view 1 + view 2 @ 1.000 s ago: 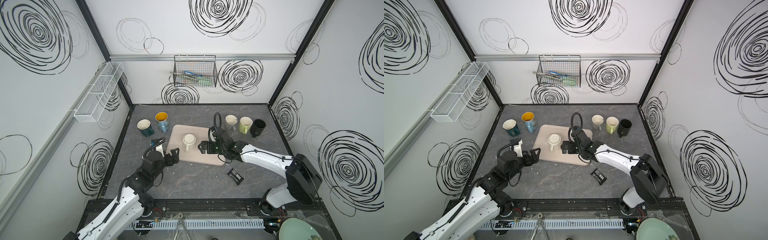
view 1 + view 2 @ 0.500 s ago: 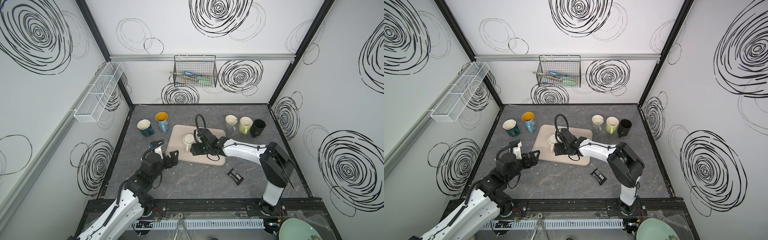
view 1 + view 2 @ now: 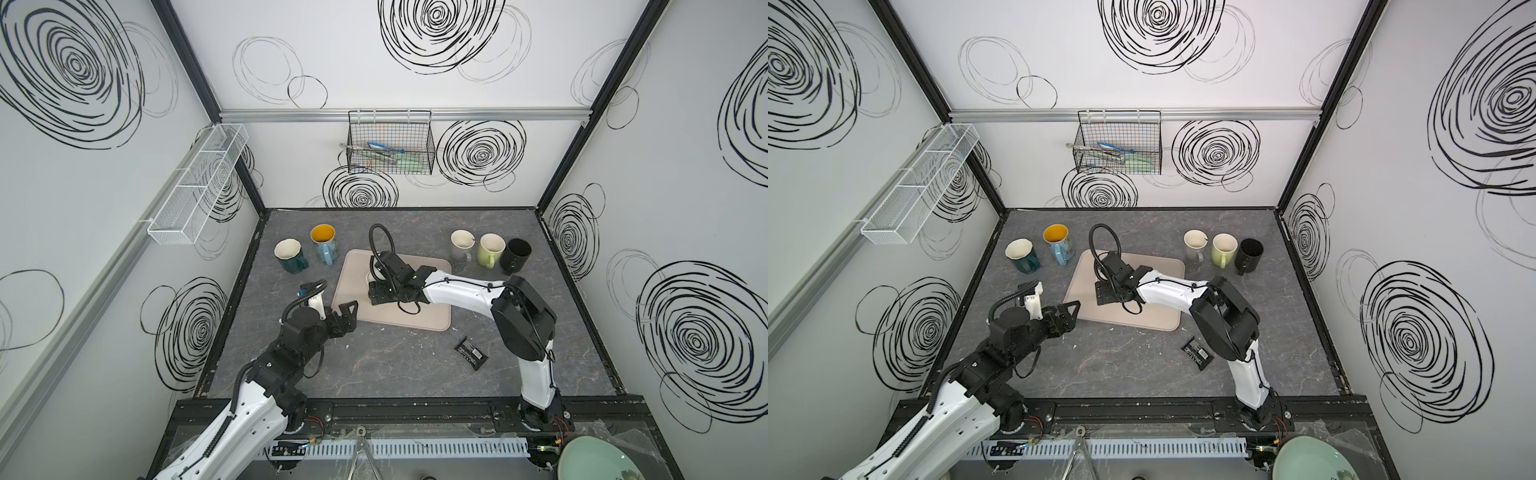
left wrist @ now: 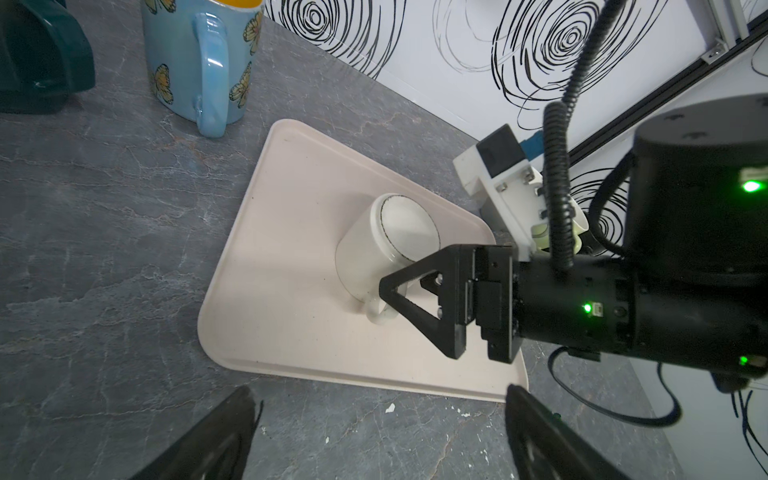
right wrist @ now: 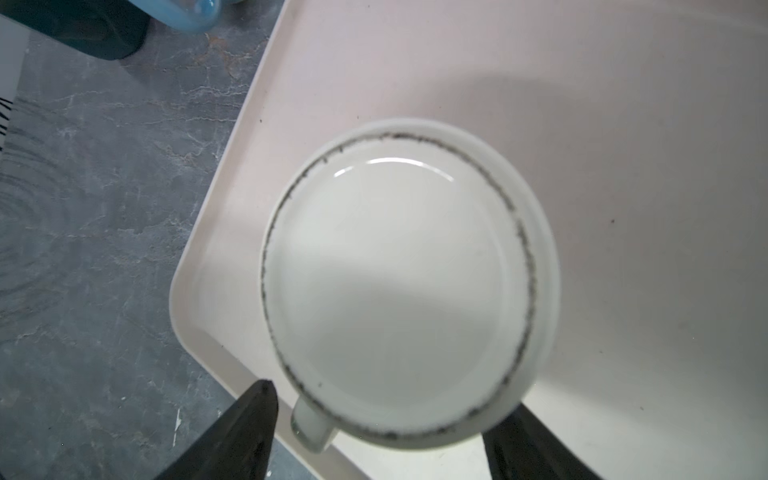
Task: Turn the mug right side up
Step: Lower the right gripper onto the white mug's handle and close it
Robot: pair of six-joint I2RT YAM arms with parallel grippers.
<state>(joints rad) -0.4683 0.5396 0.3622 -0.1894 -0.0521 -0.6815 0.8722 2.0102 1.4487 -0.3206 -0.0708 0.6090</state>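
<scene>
Upside-down white mug (image 4: 386,245) on tray (image 3: 424,316), right pincer (image 5: 390,399) straddling it, grip impossible to tell; left pincer (image 3: 348,316) wide open over table (image 3: 374,365) beside tray.

The left arm (image 3: 249,419) and right arm (image 3: 461,293) are clad in white shells with black joints. A coiled black cable (image 4: 557,174) is looped above the right claw (image 5: 386,399), whose fingers (image 4: 457,299) are black triangles.

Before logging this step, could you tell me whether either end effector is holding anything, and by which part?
The right end effector straddles the body of the upside-down mug, but a grip cannot be told. The left end effector holds nothing.
</scene>
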